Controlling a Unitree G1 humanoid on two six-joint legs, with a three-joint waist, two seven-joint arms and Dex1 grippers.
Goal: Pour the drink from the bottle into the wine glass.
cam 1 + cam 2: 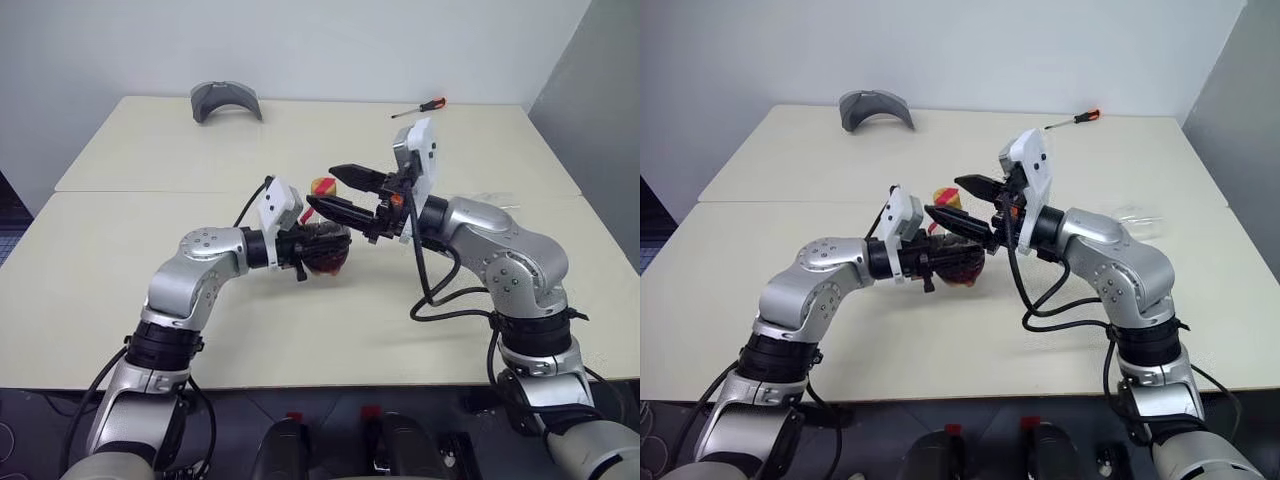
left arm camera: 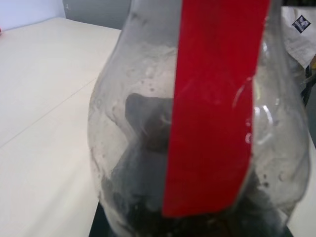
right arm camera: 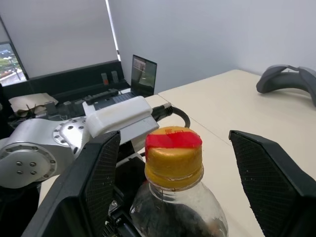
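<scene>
No readable text anywhere; the bottle's point(image 2: 197, 123) red label strip is blank.

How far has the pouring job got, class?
Done: the left gripper is shut on the bottle, lifted off the table. In hand: the open right gripper straddles the yellow cap, still on. Left: uncapping and pouring; the drink remains inside.

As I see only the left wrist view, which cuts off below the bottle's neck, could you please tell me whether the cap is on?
Observer: Yes, the yellow cap is on the bottle, with a red strip across its top.
Operator: Thank you. Where is the right gripper, please?
Observer: The right gripper is open at the cap, with one finger on each side and a gap to both.
</scene>
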